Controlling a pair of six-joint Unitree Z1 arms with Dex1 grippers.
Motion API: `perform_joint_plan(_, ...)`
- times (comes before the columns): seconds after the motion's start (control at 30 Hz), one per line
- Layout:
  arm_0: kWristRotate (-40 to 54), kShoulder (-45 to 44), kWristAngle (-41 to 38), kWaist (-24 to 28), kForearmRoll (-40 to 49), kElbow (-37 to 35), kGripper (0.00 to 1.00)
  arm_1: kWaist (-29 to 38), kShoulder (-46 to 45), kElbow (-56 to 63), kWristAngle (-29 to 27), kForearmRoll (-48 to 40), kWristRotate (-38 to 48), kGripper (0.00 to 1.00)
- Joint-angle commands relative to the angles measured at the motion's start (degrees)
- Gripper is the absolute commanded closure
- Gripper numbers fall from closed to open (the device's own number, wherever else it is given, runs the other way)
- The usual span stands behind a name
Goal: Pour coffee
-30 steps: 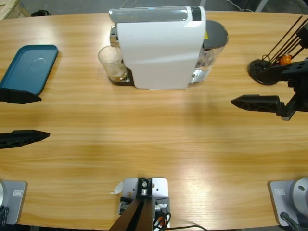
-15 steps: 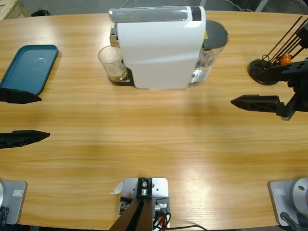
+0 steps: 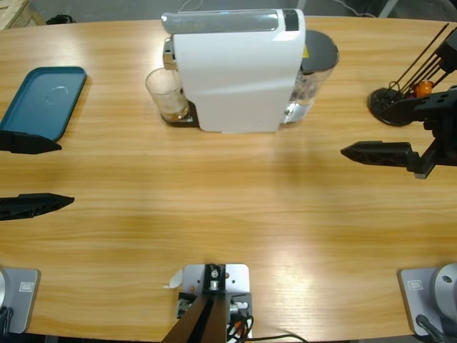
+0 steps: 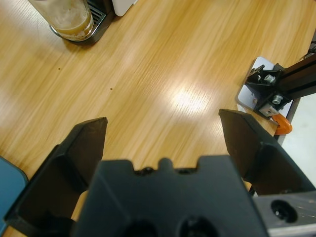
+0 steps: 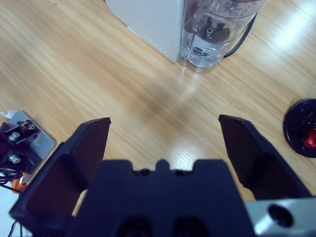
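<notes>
— Amber coffee [image 4: 72, 27] sits as a shallow layer in the glass [image 3: 166, 93], which stands on the drip tray [image 4: 94, 24] against the white machine [image 3: 239, 71]. Both my arms are well apart from it.

— State of the grippers?

— Left gripper [image 4: 160, 133] is spread wide, holding nothing; the glass shows at the far top of its wrist view. Right gripper [image 5: 165, 133] is likewise splayed and empty, facing the machine's clear water tank [image 5: 217, 29].

— So which one fetches?

— I'd judge the left — it looks toward the glass with bare table [image 3: 228, 207] between. I'd go in low and level, jaws either side of the glass wall, close gently, then draw it straight out from under the spout before lifting. The blue tray [image 3: 44, 100] is beside my left arm; I'd keep clear of it.
</notes>
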Motion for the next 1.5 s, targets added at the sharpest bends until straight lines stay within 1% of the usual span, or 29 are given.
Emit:
perform_joint_plan(0.03, -0.36, -0.07, -0.33, -0.29, 0.14, 1.23, 0.009, 0.65, 0.99, 1.41, -0.41, -0.45, -0.01, 0.0)
perform_joint_plan(1.1, -0.36, 0.1, -0.1, -0.29, -0.31, 1.6, 0.004, 0.65, 0.43, 1.32, -0.41, -0.1, -0.01, 0.0)
perform_joint_plan(1.23, 0.57, 1.68, 2.03, -0.27, -4.57, 3.79, 0.004, 0.65, 0.7, 1.32, -0.41, -0.1, -0.01, 0.0)
perform_joint_plan(1.3, 1.31, 2.44, 5.4, 0.01, -9.61, 5.09, 0.004, 0.65, 1.05, 1.37, -0.4, -0.18, -0.01, 0.0)
perform_joint_plan(1.37, 2.68, 4.67, 6.65, 0.73, -16.08, 5.87, 0.004, 0.65, 1.77, 1.46, -0.03, -0.24, -0.01, 0.0)
perform_joint_plan(1.43, 6.37, 9.42, 5.28, 2.52, -21.94, 4.32, 0.004, 0.65, 2.86, 1.48, 0.45, -0.27, -0.01, 0.0)
perform_joint_plan(1.5, 9.61, 14.87, 1.45, 4.39, -22.78, 0.74, 0.004, 0.65, 4.03, 1.41, 0.66, -0.54, -0.08, 0.0)
